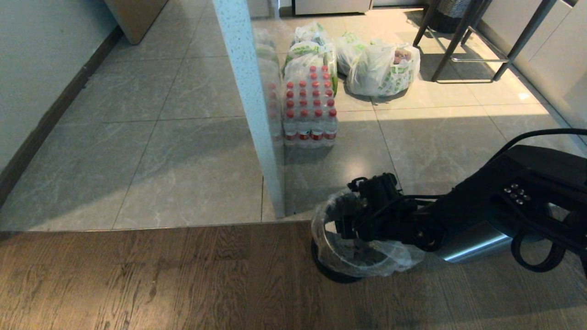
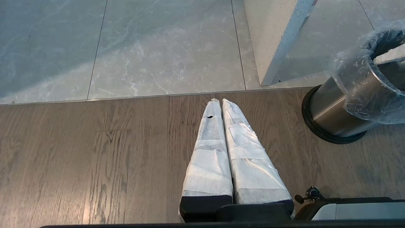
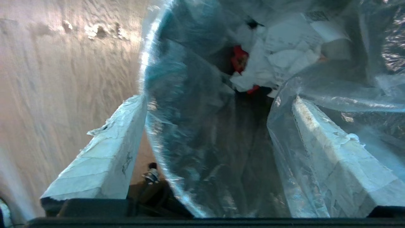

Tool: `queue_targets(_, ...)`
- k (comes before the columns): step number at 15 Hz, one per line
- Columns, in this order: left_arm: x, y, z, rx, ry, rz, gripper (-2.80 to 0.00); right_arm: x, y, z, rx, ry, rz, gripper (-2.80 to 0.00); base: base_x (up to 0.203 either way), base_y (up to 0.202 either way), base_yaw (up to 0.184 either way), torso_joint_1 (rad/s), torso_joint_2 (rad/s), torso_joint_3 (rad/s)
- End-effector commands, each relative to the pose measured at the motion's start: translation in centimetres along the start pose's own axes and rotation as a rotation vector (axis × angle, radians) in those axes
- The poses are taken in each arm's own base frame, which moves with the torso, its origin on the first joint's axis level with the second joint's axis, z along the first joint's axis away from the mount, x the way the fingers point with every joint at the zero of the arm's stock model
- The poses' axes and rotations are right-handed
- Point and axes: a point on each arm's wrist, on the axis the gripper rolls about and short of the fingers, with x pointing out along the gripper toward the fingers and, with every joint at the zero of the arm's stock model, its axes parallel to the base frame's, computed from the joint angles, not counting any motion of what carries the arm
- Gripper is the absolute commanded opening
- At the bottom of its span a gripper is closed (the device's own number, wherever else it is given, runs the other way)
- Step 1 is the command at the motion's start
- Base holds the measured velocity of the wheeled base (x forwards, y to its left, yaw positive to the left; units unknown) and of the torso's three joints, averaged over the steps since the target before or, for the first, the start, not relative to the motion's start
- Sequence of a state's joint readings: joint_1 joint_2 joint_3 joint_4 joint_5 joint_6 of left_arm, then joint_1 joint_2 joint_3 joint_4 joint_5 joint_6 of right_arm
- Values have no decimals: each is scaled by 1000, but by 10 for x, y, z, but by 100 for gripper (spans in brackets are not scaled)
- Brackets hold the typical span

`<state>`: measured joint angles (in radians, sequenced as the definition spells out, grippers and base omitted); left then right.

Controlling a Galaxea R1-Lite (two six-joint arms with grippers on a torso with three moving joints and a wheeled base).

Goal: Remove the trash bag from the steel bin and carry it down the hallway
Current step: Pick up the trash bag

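Note:
The steel bin (image 2: 332, 117) stands on the wood floor on its black foot ring (image 1: 331, 273). The clear crinkly trash bag (image 1: 367, 261) lines it and folds over its rim. My right gripper (image 1: 348, 220) is open and hangs over the near rim. In the right wrist view the right gripper (image 3: 218, 101) straddles that rim: one finger (image 3: 107, 158) is outside over the floor, the other (image 3: 332, 152) inside behind the plastic. White crumpled paper and a red scrap (image 3: 284, 57) lie in the trash bag (image 3: 196, 126). My left gripper (image 2: 220, 101) is shut and parked above the wood floor. The hallway's grey tiles (image 1: 137, 151) begin just beyond.
A white speckled post (image 1: 247, 91) rises close behind the bin. Beyond it are a shrink-wrapped pack of red-capped bottles (image 1: 309, 110) and white grocery bags (image 1: 380, 68). Stool legs (image 1: 458, 41) stand at the back right. A wall with dark baseboard (image 1: 46, 119) runs along the left.

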<state>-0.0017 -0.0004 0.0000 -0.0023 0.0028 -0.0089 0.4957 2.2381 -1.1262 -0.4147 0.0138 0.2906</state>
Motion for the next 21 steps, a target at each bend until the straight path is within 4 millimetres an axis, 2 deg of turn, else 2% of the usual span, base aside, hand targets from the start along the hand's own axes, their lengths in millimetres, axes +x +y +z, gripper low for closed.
queue_targets(1,0,0,0,0,-1,0,-280,3,-2,-3,3,12,-5,0,0,0,0,0,0,0)
queue_targets(12,0,0,0,0,0,0,-280,22,-5,-13,-32,21,-7,0,0,0,0,0,0,0)
queue_targets(17,0,0,0,0,1,0,-280,34,-12,-19,-66,28,-17,0,0,0,0,0,0,0)
queue_targets(21,0,0,0,0,1,0,-280,45,-26,-19,-171,-15,-45,0,0,0,0,0,0,0)
